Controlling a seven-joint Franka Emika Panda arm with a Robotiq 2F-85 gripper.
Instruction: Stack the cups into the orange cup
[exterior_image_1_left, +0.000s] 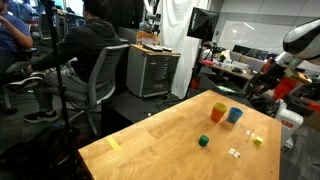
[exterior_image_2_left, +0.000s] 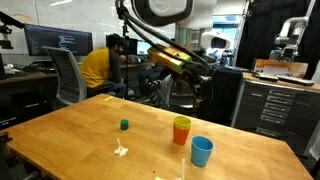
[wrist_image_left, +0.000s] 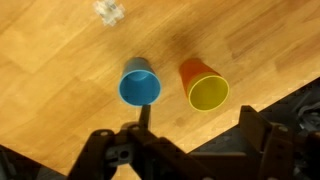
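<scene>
The orange cup stands on the wooden table with the yellow cup nested inside it; the pair shows in both exterior views. The blue cup stands upright and empty just beside them, apart from them, and shows in both exterior views. In the wrist view my gripper hangs above the table near its edge, short of the two cups. Its dark fingers are spread wide and hold nothing.
A small dark green block, a tiny yellow piece and a small white scrap lie on the wooden table. Office chairs, a grey cabinet and people sit beyond it.
</scene>
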